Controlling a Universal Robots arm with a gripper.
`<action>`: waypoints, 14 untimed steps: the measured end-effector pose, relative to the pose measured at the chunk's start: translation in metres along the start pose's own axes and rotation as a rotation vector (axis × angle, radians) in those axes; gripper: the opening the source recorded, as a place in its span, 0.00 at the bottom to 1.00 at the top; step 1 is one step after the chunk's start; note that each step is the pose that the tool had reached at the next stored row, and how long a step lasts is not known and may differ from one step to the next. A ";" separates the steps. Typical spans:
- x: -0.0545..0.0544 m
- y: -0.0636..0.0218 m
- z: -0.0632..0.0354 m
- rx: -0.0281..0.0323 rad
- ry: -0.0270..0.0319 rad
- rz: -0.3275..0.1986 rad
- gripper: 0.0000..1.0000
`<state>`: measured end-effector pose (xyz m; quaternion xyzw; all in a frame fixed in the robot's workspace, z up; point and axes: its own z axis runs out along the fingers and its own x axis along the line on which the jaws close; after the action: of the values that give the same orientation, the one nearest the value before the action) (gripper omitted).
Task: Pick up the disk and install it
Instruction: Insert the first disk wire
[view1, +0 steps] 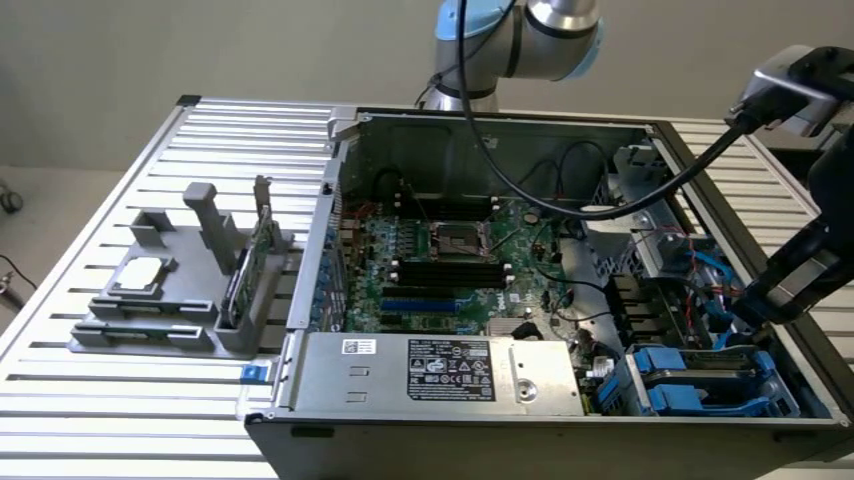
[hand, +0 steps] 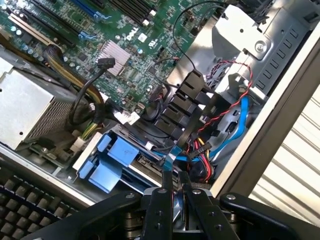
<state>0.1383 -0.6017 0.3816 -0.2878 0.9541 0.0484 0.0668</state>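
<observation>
The gripper (hand: 174, 186) has its fingers (hand: 161, 205) nearly together, pinching the disk (hand: 170, 159), which is seen edge-on, by its blue rail. The disk hangs just above the blue brackets (hand: 114, 156) in a corner of the computer case (view1: 534, 445). Beyond them lies the green motherboard (hand: 120, 30).

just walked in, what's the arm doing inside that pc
A robot arm is reaching inside an open computer case on a slatted table. Its gripper is down in the case's corner, closed on a thin blue-edged piece that looks like the disk seen edge-on, held over the cables. Blue carriers sit nearby.
</observation>
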 end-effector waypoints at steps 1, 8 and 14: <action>0.000 0.0000 0.0002 0.0011 -0.0011 0.011 0.19; 0.000 -0.0001 0.0018 0.0064 -0.0096 0.088 0.19; -0.002 -0.0040 0.0027 -0.0032 -0.0182 0.107 0.19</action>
<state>0.1425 -0.6035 0.3790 -0.2358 0.9675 0.0560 0.0724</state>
